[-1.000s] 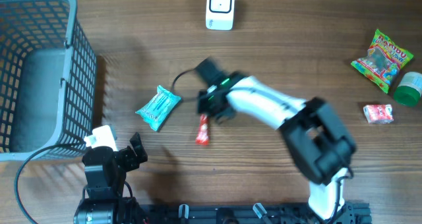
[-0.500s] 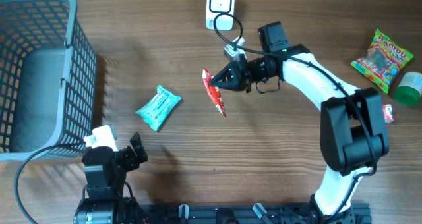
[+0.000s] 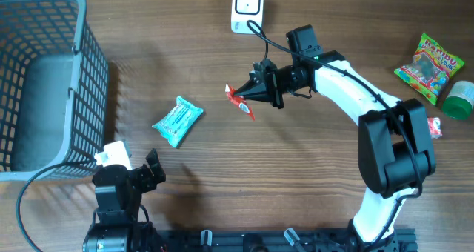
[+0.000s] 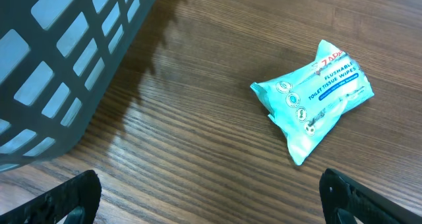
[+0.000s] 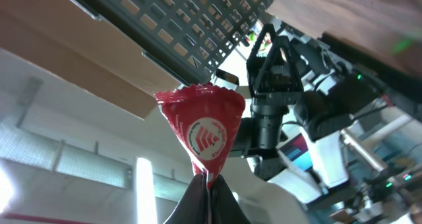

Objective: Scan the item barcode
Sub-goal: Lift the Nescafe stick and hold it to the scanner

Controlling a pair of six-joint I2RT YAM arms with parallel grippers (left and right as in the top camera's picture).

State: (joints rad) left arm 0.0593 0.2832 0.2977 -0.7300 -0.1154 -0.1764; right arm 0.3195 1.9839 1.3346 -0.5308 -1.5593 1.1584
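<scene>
Red sachet [image 3: 241,101] pinched by one edge between the closed fingers of the right gripper [image 3: 253,95]. The gripper points sideways toward the robot's left, holding the sachet clear of the wooden table [image 3: 296,178]. In the right wrist view the sachet fans out from the fingertips, showing a white round emblem on its face, with the basket and the left arm blurred behind it; no barcode can be made out. The white scanner [image 3: 247,7] stands at the far edge of the table, near the sachet but apart from it. A teal pack of flushable wipes [image 3: 178,121] lies flat on the table on the left-arm side of the sachet, not touching it. The left gripper [image 3: 141,172] hangs near the front edge with its fingers spread wide and nothing between them. A grey mesh basket [image 3: 92,81] fills the far left corner. A gummy-sweets bag [image 3: 429,67], a green-capped container [image 3: 459,100] and a small red-and-white packet [image 3: 424,127] lie together at the right edge.
</scene>
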